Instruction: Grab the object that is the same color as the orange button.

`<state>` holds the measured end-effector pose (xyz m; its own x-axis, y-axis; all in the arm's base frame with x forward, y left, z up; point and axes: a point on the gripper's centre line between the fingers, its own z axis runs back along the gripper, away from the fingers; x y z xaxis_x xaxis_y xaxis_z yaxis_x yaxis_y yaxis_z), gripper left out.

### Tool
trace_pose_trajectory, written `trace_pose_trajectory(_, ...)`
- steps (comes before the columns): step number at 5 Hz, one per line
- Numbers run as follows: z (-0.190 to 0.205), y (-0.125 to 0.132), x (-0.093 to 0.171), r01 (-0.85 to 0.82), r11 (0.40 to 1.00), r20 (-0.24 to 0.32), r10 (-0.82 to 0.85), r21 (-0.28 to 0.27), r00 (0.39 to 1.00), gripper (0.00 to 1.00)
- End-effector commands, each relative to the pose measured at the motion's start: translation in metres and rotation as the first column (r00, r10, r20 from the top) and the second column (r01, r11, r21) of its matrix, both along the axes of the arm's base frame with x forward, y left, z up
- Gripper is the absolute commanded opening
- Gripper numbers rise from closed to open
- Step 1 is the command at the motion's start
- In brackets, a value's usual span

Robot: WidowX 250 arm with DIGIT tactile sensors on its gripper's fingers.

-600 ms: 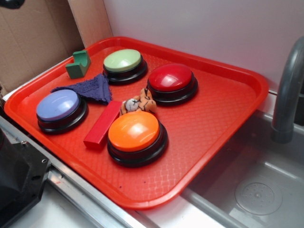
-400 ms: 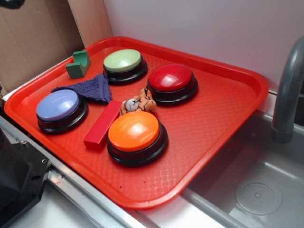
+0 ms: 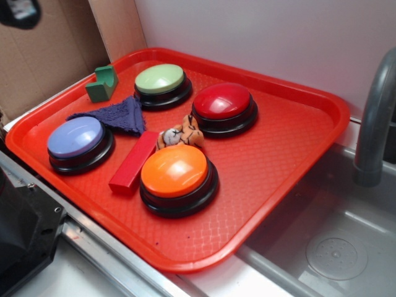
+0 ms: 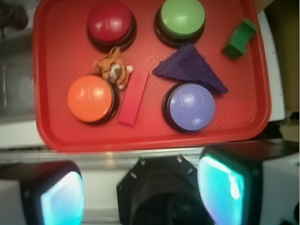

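Note:
The small orange plush tiger (image 3: 180,134) with black stripes lies on the red tray (image 3: 291,154), between the orange dome button (image 3: 175,171) and the red dome button (image 3: 223,102). In the wrist view the tiger (image 4: 114,69) sits just above and right of the orange button (image 4: 89,97). My gripper (image 4: 140,192) is open and empty, high above the tray's near edge over the robot base, its two fingers (image 4: 224,187) wide apart. In the exterior view only a dark blurred part of it (image 3: 18,12) shows at the top left corner.
A red rectangular block (image 3: 133,161) lies left of the orange button. A blue button (image 3: 77,140), green button (image 3: 160,80), purple cloth (image 3: 117,115) and green block (image 3: 103,83) stand on the tray's left and back. A sink with a grey faucet (image 3: 374,117) is at right.
A dark part of the gripper has come further into view at the top left corner of the exterior view. The objects on the tray have not moved.

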<state>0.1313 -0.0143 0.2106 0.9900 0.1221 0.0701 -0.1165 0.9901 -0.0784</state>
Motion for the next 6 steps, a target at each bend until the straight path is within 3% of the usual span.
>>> trace_pose_trajectory(1,-0.042,-0.001,0.046,-0.116,0.987,0.139,0.131,-0.109,0.982,1.0)
trace_pose_trajectory(2,-0.07,-0.005,0.072,-0.124,0.979,0.166,0.152,-0.164,0.974,1.0)
trace_pose_trajectory(4,-0.119,-0.021,0.116,-0.154,0.975,0.167,0.181,-0.162,0.969,1.0)
trace_pose_trajectory(5,-0.146,-0.035,0.128,-0.122,0.956,0.07,0.146,-0.268,0.987,1.0)
trace_pose_trajectory(6,-0.163,-0.048,0.125,-0.084,0.967,0.045,0.097,-0.239,0.994,1.0)
